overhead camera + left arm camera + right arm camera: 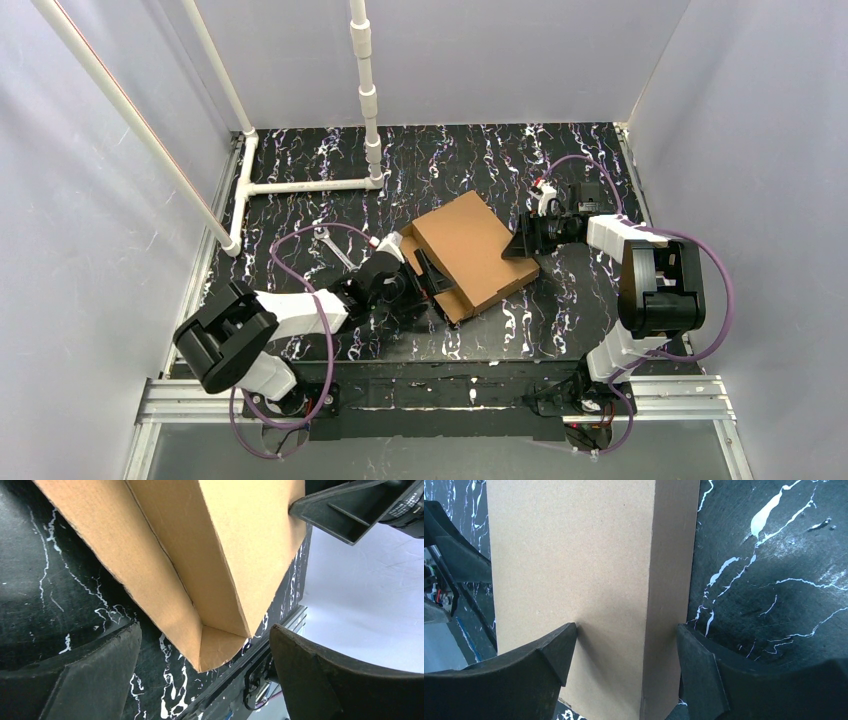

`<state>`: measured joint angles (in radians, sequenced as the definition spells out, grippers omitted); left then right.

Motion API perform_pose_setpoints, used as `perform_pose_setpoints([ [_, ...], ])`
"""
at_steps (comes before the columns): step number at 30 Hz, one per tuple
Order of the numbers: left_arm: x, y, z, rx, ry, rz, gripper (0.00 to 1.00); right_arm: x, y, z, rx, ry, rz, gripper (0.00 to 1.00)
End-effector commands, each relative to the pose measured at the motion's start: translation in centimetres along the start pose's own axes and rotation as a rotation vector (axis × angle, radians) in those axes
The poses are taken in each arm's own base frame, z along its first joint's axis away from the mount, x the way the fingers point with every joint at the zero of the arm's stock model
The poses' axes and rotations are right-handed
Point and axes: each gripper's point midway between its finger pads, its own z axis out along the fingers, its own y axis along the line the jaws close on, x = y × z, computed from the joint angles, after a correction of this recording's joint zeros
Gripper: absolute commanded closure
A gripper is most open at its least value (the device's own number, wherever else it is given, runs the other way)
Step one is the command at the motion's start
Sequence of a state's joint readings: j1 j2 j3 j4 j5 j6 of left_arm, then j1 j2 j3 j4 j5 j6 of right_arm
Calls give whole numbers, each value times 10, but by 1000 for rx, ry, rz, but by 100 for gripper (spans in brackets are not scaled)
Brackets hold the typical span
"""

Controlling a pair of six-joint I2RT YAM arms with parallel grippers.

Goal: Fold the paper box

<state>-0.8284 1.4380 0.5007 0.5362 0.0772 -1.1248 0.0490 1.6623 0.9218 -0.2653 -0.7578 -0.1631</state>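
The paper box (470, 250) is brown cardboard, folded into a shallow box with its lid down, lying askew in the middle of the black marbled table. My left gripper (430, 275) is open at the box's near-left side. In the left wrist view (205, 675) a box corner (215, 650) lies between and ahead of the fingers, untouched. My right gripper (522, 240) is open at the box's right edge. In the right wrist view (624, 660) it straddles that edge, one finger (549, 655) on the lid (574, 555) and the other (704, 665) beside the side wall.
A white pipe frame (300, 186) stands at the back left, and a silver wrench (335, 248) lies left of the box. A metal rail (440, 395) runs along the near table edge. White walls enclose the table on three sides.
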Motion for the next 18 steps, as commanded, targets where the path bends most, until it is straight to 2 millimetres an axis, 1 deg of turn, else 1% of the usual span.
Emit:
perform_pose_setpoints([
  [1, -2, -15, 1, 59, 0, 9, 2, 5, -2, -1, 30, 16, -21, 19],
  [5, 2, -20, 15, 63, 28, -88, 2, 6, -2, -1, 32, 19, -19, 19],
  [9, 2, -24, 22, 54, 34, -183, 2, 8, -3, 0, 36, 24, -16, 19],
  [13, -1, -30, 24, 52, 13, -222, 5, 10, -5, 2, 44, 36, -16, 19],
  [17, -1, -25, 29, -10, 17, -279, 10, 11, -3, 4, 40, 43, -18, 19],
  [18, 0, -22, 31, -40, 23, -293, 14, 11, -3, 4, 40, 44, -19, 19],
])
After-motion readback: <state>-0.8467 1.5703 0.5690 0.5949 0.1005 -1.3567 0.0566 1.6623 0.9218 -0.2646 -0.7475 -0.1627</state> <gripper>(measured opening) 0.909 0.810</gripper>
